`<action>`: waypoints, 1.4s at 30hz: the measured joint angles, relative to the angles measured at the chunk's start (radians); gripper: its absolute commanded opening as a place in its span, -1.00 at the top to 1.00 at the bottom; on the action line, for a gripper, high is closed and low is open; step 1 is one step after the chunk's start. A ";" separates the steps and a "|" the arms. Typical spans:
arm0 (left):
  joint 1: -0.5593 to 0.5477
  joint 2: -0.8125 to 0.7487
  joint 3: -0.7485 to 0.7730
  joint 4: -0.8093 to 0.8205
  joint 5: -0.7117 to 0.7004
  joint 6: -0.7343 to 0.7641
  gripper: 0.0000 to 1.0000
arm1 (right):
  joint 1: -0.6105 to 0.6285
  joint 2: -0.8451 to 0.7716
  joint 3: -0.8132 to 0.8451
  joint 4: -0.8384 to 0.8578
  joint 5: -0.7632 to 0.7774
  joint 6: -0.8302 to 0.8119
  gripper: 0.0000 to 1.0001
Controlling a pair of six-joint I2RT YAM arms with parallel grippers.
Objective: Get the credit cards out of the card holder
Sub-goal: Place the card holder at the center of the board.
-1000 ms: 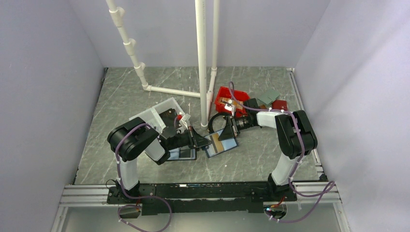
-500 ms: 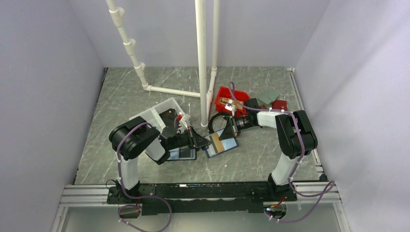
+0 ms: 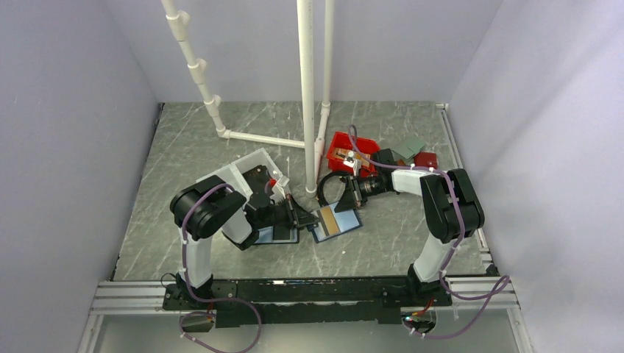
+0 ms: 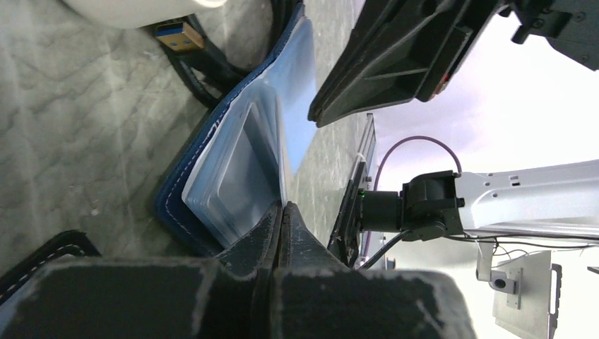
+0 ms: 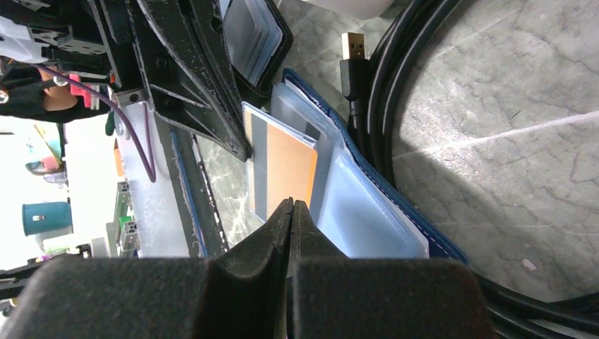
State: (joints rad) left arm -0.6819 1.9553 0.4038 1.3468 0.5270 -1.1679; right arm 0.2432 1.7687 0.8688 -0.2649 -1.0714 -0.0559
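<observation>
The navy card holder [image 3: 336, 221] lies open on the table, light-blue inside. It also shows in the right wrist view [image 5: 367, 212] and the left wrist view [image 4: 236, 166]. A gold-orange credit card [image 5: 286, 166] with a grey-black stripe lies half out across its left half and shows from above [image 3: 332, 219]. My left gripper [image 3: 298, 214] is shut, tips [image 4: 283, 207] pinched on the card's edge. My right gripper [image 3: 352, 197] is shut, tips [image 5: 291, 205] over the holder's right half.
A black-edged folio [image 3: 277, 234] lies left of the holder. A black cable loop [image 3: 330, 184] with a USB plug [image 5: 351, 48] runs behind it. A white bin [image 3: 243, 173], a red bin [image 3: 353, 147], a brown wallet [image 3: 425, 158] and a white pipe stand [image 3: 307, 110] are around.
The card holder and card have shifted slightly toward the near left. The left arm's elbow has moved a little right and up. The left gripper stays shut; the right one has closed from slightly open.
</observation>
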 measured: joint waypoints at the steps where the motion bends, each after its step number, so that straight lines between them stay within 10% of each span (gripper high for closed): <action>1: 0.000 0.000 0.003 -0.014 0.000 0.000 1.00 | 0.000 0.000 0.000 0.000 0.002 0.000 1.00; 28: 0.006 -0.058 0.084 -0.298 0.006 0.026 0.42 | 0.062 0.048 0.050 -0.072 0.118 0.002 0.61; 42: -0.004 -0.058 0.122 -0.338 -0.018 0.026 1.00 | 0.065 0.055 0.063 -0.092 0.131 0.010 0.46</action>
State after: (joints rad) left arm -0.6857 1.8973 0.5255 1.0084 0.5087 -1.1416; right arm 0.3084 1.8236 0.9318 -0.3565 -0.9405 -0.0456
